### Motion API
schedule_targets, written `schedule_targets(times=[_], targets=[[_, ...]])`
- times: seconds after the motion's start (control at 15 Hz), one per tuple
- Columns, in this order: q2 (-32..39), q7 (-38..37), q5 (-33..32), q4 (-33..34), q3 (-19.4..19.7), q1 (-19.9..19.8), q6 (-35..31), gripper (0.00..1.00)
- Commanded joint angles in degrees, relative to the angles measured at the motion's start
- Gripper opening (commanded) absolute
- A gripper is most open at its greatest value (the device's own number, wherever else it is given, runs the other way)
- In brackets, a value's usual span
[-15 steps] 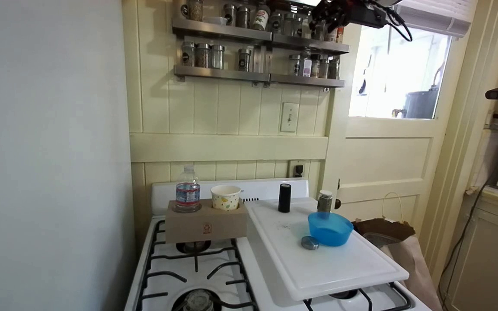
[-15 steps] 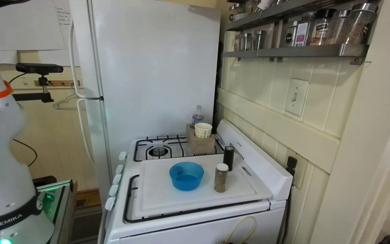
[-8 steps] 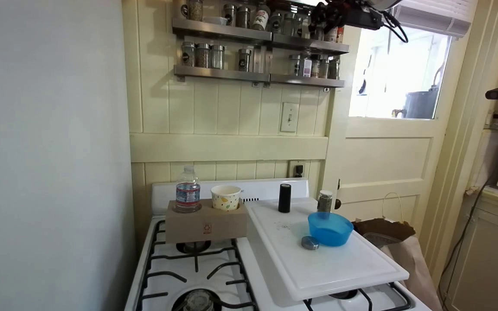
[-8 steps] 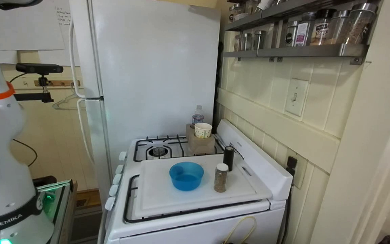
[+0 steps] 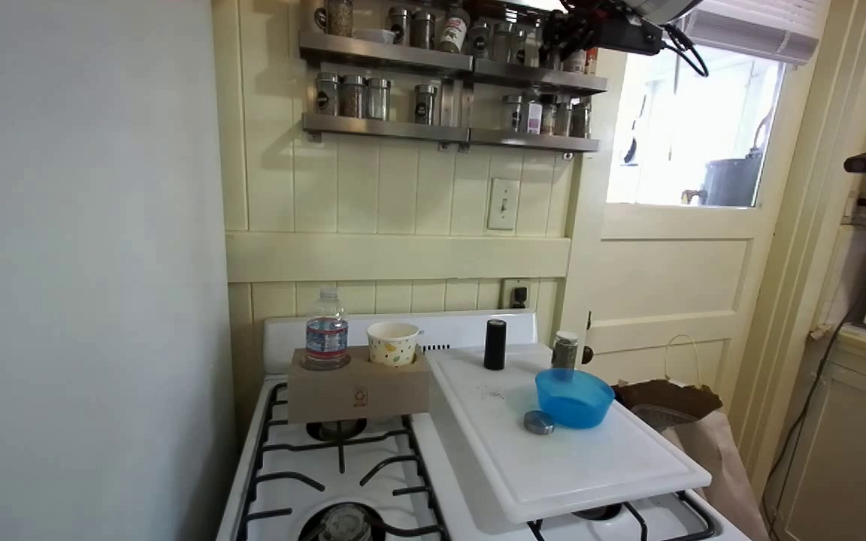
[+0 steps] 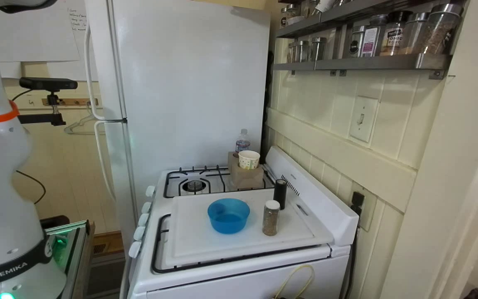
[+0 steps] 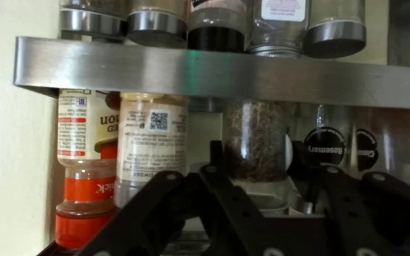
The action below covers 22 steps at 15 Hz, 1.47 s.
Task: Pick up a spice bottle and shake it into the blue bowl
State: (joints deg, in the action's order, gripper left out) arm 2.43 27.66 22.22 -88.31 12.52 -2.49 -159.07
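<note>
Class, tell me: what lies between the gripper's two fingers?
A spice jar with brown contents, seen in the wrist view; whether both fingers touch it is unclear.

A bright window [image 5: 692, 131] sits in the cream door [image 5: 673, 274] beside a pale-yellow panelled wall [image 5: 395, 188].

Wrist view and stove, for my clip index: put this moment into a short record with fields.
Spice bottle: brown contents; behind the shelf rail
Gripper: jaws on either side of that bottle; whether they grip it is unclear
Blue bowl: on the white board, mouth up
Beside it: metal lid, white-topped jar
Also on board: black bottle, standing
Shaking: not yet started
</note>
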Motion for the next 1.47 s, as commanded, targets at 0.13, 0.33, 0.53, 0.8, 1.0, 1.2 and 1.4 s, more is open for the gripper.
schedule_targets(times=[0.13, 0.33, 0.53, 0.8, 1.0, 1.2, 1.4], targets=[[-0.2, 2.3, 0.3, 0.4, -0.2, 0.1, -1.5, 0.23], [-1.1, 4.5, -3.3, -0.1, -0.5, 0.5, -2.0, 0.23], [-1.7, 4.7, -10.2, -0.5, -0.5, 0.7, -3.7, 0.23], [-2.1, 4.4, -20.0, -1.1, -0.1, 0.4, -3.7, 0.23], [-3.1, 6.0, -26.0, -1.8, -0.8, 0.4, -1.4, 0.23], [-4.1, 9.5, -29.1, -3.0, -2.1, 0.4, 0.0, 0.23], [-4.7, 13.3, -29.4, -3.8, -2.7, 0.8, 1.3, 0.23]])
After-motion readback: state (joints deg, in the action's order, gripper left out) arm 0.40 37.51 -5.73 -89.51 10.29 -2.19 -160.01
